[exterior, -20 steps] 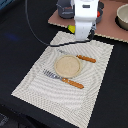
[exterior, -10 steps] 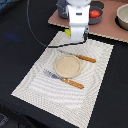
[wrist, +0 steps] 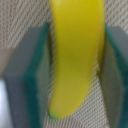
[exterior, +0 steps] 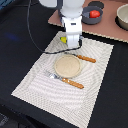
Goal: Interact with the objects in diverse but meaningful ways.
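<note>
Wrist view: gripper (wrist: pixel 75 70) around yellow banana (wrist: pixel 75 55)

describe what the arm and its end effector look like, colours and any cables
The arm is white with smooth, rounded housings, ending in a blocky white wrist section. A thin black cable loops down beside it onto the placemat. In the wrist view, the end effector has two flat grey fingers, each edged with a teal-green pad on its inner face. No markings are legible at this resolution.

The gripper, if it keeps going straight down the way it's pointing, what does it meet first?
The striped placemat, with the yellow banana already between the gripper pads. Whether the pads touch the banana is unclear.
</note>
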Available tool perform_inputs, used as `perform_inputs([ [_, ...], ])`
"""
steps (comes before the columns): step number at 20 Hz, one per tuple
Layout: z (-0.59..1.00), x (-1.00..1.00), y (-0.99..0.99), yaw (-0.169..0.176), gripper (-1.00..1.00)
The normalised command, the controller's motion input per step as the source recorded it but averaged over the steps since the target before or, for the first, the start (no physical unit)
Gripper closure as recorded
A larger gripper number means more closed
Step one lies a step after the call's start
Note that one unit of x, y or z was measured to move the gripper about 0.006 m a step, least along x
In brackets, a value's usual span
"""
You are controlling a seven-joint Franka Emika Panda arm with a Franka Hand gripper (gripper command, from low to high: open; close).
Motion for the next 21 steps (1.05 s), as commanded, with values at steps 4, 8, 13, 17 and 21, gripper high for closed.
perform_inputs([
  [4, 1.0, 0.0, 0.06, -0.009, -1.0],
  [8, 1.0, 0.0, 0.07, -0.023, -1.0],
  [13, 1.0, 0.0, 0.12, -0.051, -1.0],
  [17, 0.83, 0.03, 0.21, -0.035, -1.0],
  [21, 0.29, -0.03, 0.35, -0.006, -1.0],
])
